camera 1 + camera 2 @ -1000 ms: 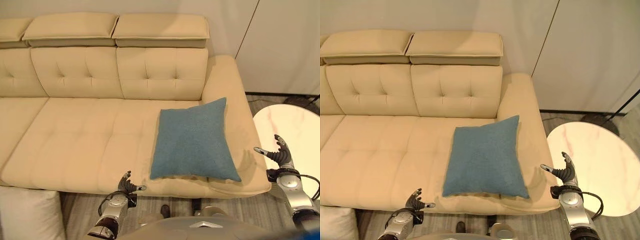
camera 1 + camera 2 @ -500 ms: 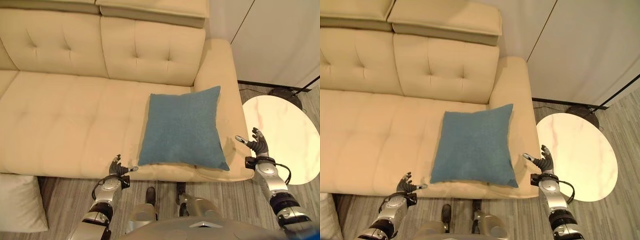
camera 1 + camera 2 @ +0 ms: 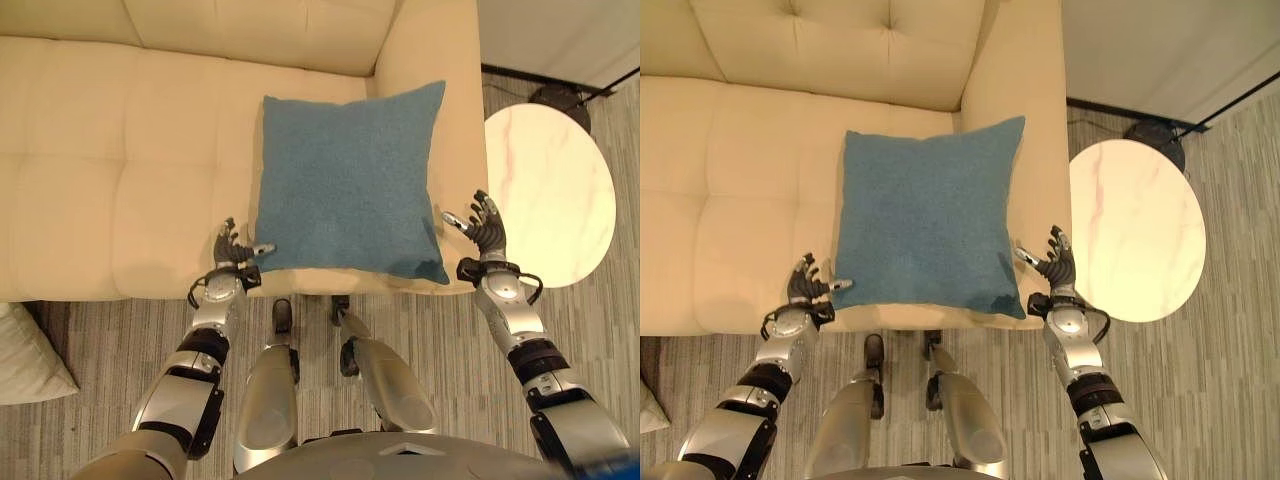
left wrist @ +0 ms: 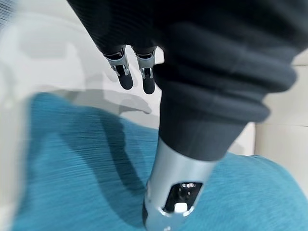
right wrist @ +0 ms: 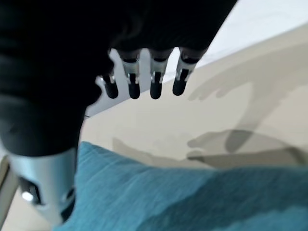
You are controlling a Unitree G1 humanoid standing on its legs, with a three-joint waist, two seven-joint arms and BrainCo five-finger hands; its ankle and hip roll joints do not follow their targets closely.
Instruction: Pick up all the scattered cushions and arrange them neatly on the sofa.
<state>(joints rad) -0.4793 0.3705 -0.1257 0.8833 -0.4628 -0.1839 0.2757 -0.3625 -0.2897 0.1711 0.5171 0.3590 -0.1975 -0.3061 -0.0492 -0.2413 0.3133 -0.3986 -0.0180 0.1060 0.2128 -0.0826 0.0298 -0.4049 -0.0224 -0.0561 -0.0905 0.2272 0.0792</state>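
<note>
A blue square cushion [image 3: 345, 180] lies flat on the seat of the cream sofa [image 3: 120, 160], at its right end beside the armrest [image 3: 440, 50]. My left hand [image 3: 232, 258] is open at the cushion's near left corner, thumb pointing at it. My right hand [image 3: 485, 228] is open just off the near right corner, above the sofa's front edge. Both wrist views show straight fingers [image 4: 126, 79] [image 5: 154, 89] beside the blue cushion [image 4: 72, 183] [image 5: 168, 202], with nothing held. A white cushion [image 3: 25, 345] lies on the floor at the far left.
A round marble-topped side table [image 3: 550, 190] stands right of the sofa, close to my right arm. A dark lamp base [image 3: 1155, 135] sits on the floor behind it. Grey wood floor [image 3: 100, 330] runs along the sofa front.
The camera has tipped down and come closer, so the sofa headrests have slid out of view. Both hands now sit nearer the blue cushion's front corners. The cushion lies as before.
</note>
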